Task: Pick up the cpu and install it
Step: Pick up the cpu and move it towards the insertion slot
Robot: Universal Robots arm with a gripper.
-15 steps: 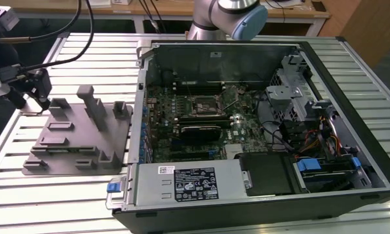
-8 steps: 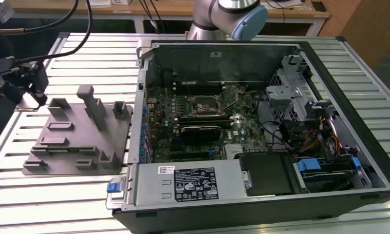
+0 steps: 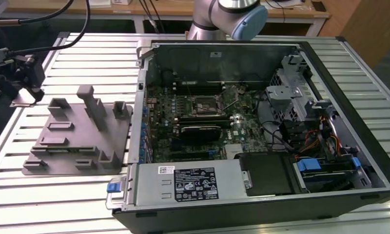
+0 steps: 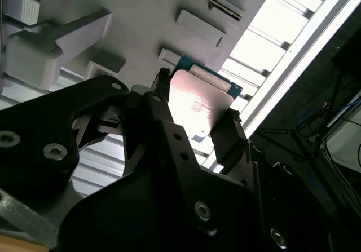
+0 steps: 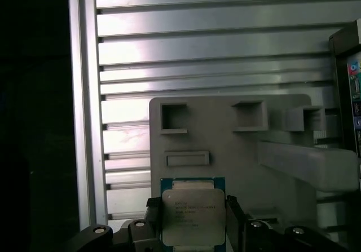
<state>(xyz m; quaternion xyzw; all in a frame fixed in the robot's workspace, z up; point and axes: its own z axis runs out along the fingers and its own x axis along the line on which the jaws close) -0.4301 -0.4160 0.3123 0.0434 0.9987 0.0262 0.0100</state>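
Black two-finger gripper (image 5: pixel 193 213) clamps the small, square, silver-topped cpu (image 5: pixel 193 207) between its fingertips; grey plastic fixture plate (image 5: pixel 225 128) lies just beyond.

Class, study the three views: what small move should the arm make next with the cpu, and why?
Probably lift a little higher before travelling. The fingers appear shut on the cpu, held near the grey fixture plate. The plate's upright posts stand between it and the open computer case on the exterior view's right, so a level sweep might clip them.
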